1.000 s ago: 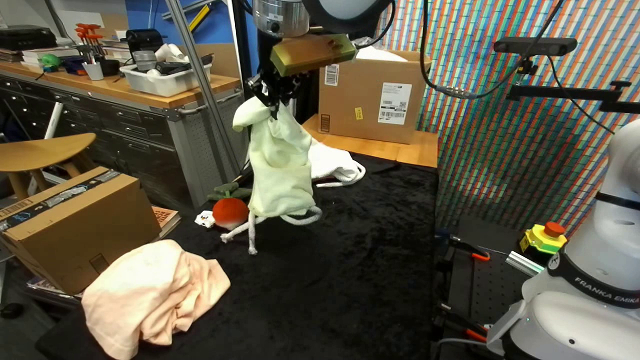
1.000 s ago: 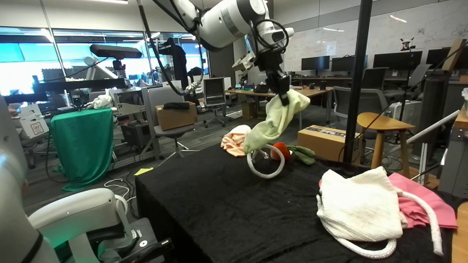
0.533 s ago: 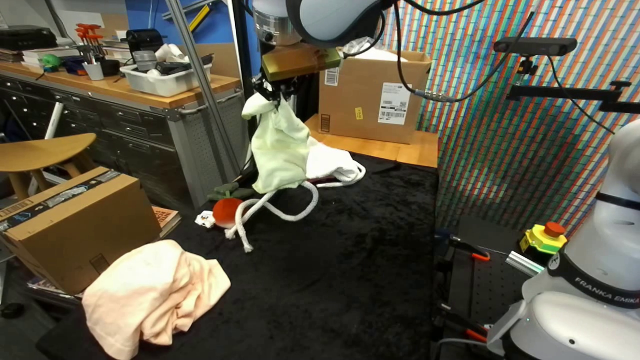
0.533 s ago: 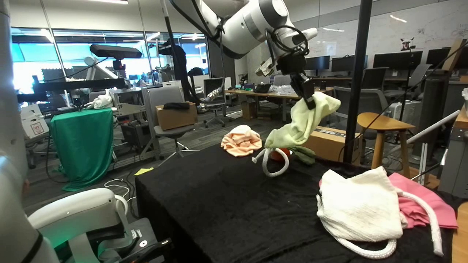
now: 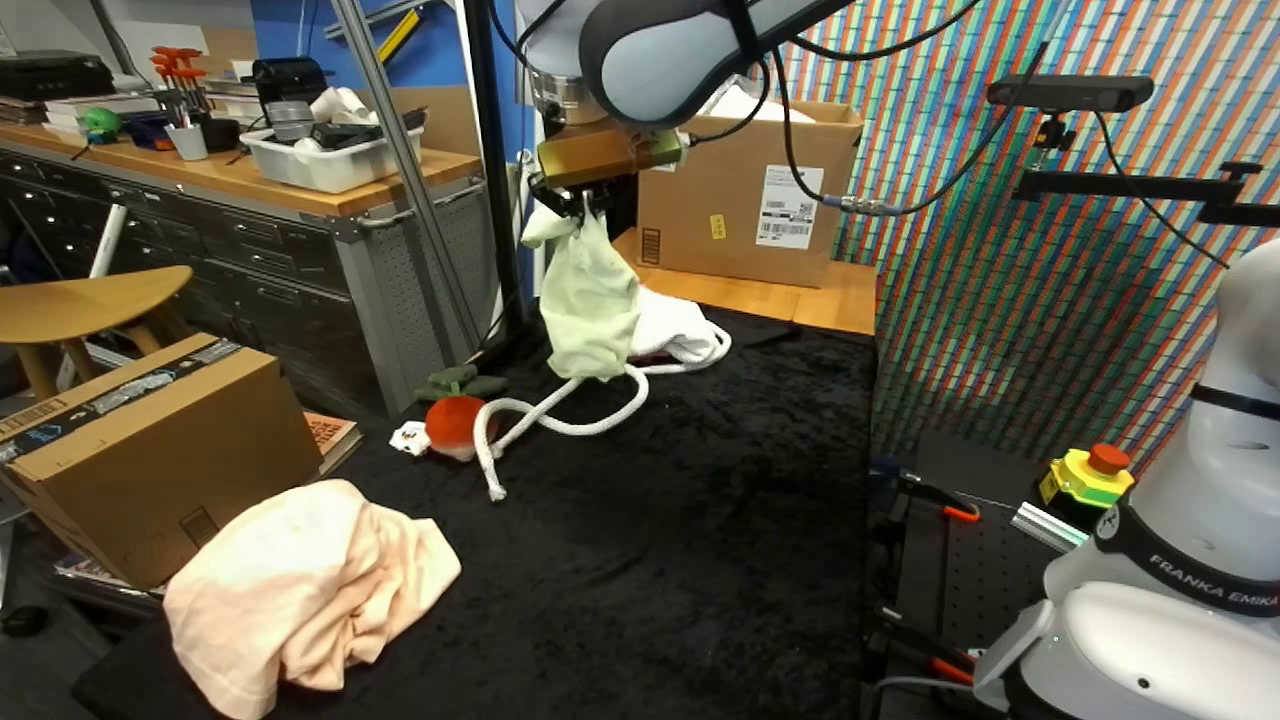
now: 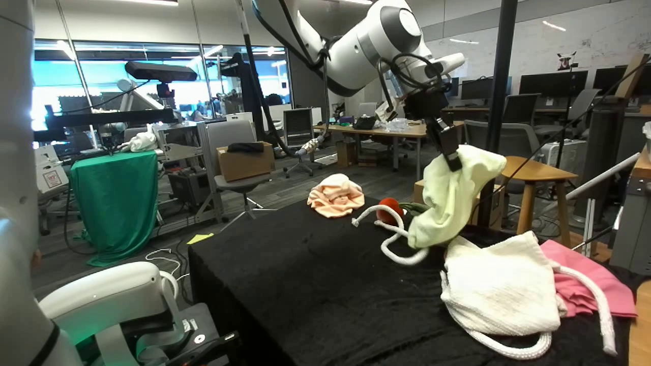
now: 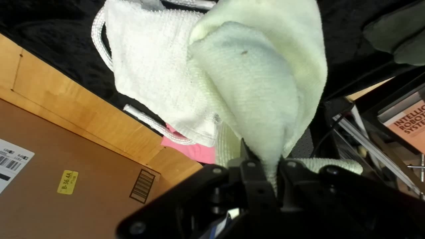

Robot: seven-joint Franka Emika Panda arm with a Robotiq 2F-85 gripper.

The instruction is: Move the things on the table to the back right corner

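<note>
1. The pale green cloth (image 6: 447,203) has come, hanging, from well apart to near the white cloth (image 6: 501,290); the carry looks almost done.
2. The hand (image 7: 263,151) grips its gathered top.
3. Its rope (image 6: 406,261) trails away from the white cloth, near the red toy (image 5: 454,422); it might snag.
4. The pink cloth (image 6: 592,284), partly under the white cloth, may crowd the drop spot.
5. Well apart from the white cloth, the peach cloth (image 6: 335,197) likely awaits its turn.
6. A cardboard box (image 5: 742,200) near the white cloth could limit room.

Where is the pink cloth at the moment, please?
In an exterior view, the pink cloth lies on the right side of the black table, just behind the white cloth, which partly hides it.
</note>
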